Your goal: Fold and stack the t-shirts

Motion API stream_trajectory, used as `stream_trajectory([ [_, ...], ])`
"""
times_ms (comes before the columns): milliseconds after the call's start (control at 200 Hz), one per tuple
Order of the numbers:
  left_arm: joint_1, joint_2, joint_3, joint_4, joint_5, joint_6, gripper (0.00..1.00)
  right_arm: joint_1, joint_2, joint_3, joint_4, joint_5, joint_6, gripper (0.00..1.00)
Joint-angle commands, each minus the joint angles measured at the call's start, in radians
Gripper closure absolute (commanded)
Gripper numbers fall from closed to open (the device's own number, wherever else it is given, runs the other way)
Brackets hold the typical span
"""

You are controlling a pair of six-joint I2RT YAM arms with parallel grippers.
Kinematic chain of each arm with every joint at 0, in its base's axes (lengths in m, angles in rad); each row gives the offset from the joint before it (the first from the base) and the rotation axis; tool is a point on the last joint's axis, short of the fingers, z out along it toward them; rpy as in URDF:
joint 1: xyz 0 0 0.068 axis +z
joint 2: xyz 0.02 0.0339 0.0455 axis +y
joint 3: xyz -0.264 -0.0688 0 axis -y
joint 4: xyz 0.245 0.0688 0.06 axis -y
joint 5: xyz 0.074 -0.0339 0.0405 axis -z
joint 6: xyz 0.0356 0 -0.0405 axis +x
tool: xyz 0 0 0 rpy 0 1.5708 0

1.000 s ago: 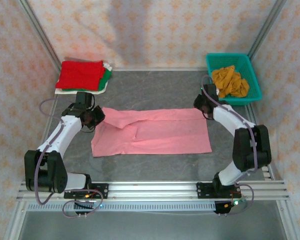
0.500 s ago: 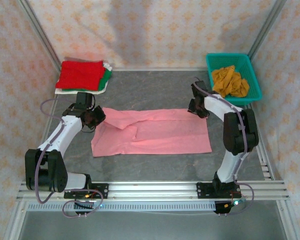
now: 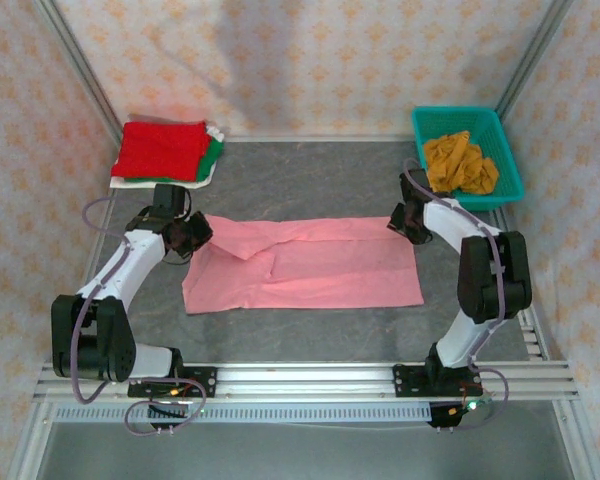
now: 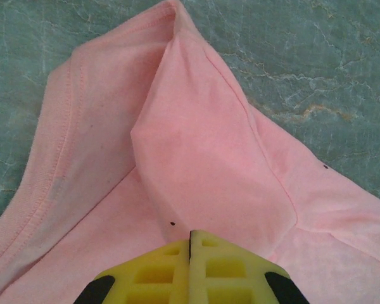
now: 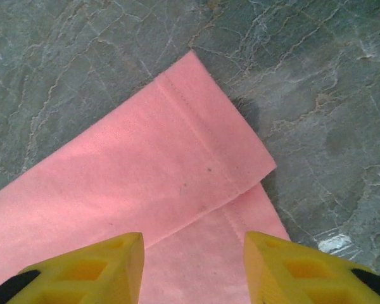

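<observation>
Pink t-shirt (image 3: 310, 262) flat mid-desk (image 3: 310, 180), grey marbled top bare round its edges. L pincer (image 3: 192, 232) together, empty above far-left corner (L wrist view). R pincer (image 3: 400, 218) apart over far-right hem corner. Red t-shirt (image 3: 162, 150) folded far-left; mustard t-shirt (image 3: 460, 162) in basket (image 3: 510, 165).

Soft matt pink cloth shirt (image 4: 196, 158), smooth grey table (image 5: 114, 50), a bit shiny, veined like stone, my yellow plastic fingers (image 5: 95, 269), teal plastic basket (image 3: 458, 112), shiny metal rail (image 3: 310, 372).
</observation>
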Motion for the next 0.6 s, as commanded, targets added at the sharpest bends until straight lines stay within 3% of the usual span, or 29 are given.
stream_trajectory([
  [0,0.004,0.002,0.002,0.006,0.007,0.004,1.00,0.002,0.031,-0.007,0.032,0.003,0.025,0.55],
  [596,0.004,0.007,0.002,0.018,0.011,0.002,1.00,-0.007,0.123,-0.040,0.144,0.001,0.061,0.56],
])
